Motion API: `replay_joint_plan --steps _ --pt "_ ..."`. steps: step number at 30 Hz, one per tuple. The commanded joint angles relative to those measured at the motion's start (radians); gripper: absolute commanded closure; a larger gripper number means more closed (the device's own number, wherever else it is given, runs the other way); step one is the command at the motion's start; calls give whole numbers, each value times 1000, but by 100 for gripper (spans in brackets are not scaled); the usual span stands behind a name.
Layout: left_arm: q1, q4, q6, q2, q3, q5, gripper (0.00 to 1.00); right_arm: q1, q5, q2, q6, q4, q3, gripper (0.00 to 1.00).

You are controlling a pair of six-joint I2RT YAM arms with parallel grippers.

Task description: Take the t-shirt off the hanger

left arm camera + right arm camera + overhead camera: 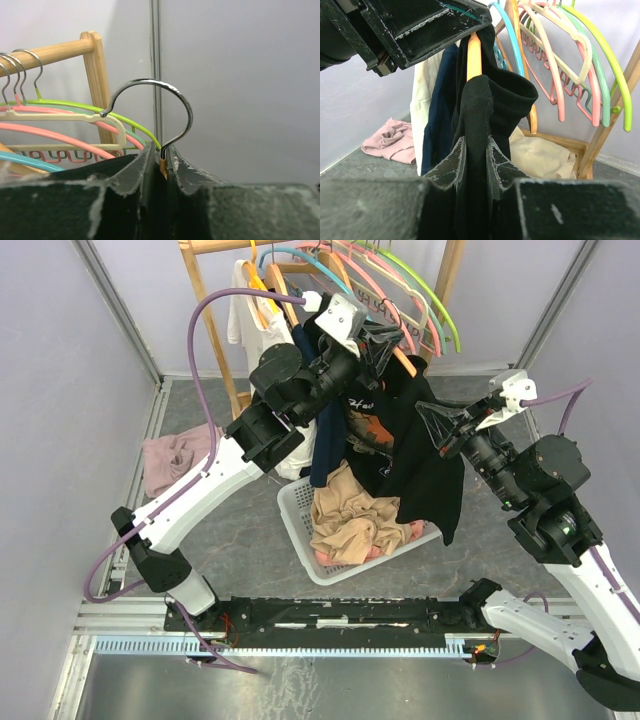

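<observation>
A black t-shirt (pixel 420 470) with a printed front hangs on an orange hanger (pixel 407 364) in front of the rack. My left gripper (pixel 378 340) is above it, shut on the hanger's neck (pixel 163 169) just below the metal hook. The hook looks lifted clear of the rail. My right gripper (pixel 427 425) is at the shirt's right side, shut on a fold of the black t-shirt (pixel 512 97) near the collar. The right wrist view shows the orange hanger (pixel 474 55) rising out of the neck hole towards the left gripper (pixel 420 25).
A wooden rack (pixel 215 330) behind carries several empty coloured hangers (pixel 400 285) and a white shirt (pixel 255 325). A navy garment (pixel 325 440) hangs beside the t-shirt. A white basket (pixel 296 508) of beige clothes sits below. A pink cloth (pixel 175 460) lies at the left.
</observation>
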Motion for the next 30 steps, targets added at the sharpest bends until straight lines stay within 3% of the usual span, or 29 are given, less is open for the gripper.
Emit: replay_joint_plan --steps 1,4,8,9,12,15,21,30 --pt "-5 58 16 10 39 27 85 1 -44 -19 20 126 10 98" --pt "-4 58 11 7 40 33 97 2 -44 -20 25 124 10 98" --pt "-7 49 0 0 41 -1 97 1 -30 -18 31 106 16 98" --pt "-9 38 -1 -2 47 -29 97 1 -23 -17 32 93 25 91" --pt "-12 4 15 -5 68 -101 97 2 -15 -14 25 35 52 55" --pt "-12 -31 33 -9 92 -166 97 1 -9 -19 16 -16 80 40" --pt "-12 -93 52 -11 138 -261 97 2 18 -51 3 -110 87 33" --pt "-11 -191 99 24 284 -337 97 2 57 -127 -1 -190 22 32"
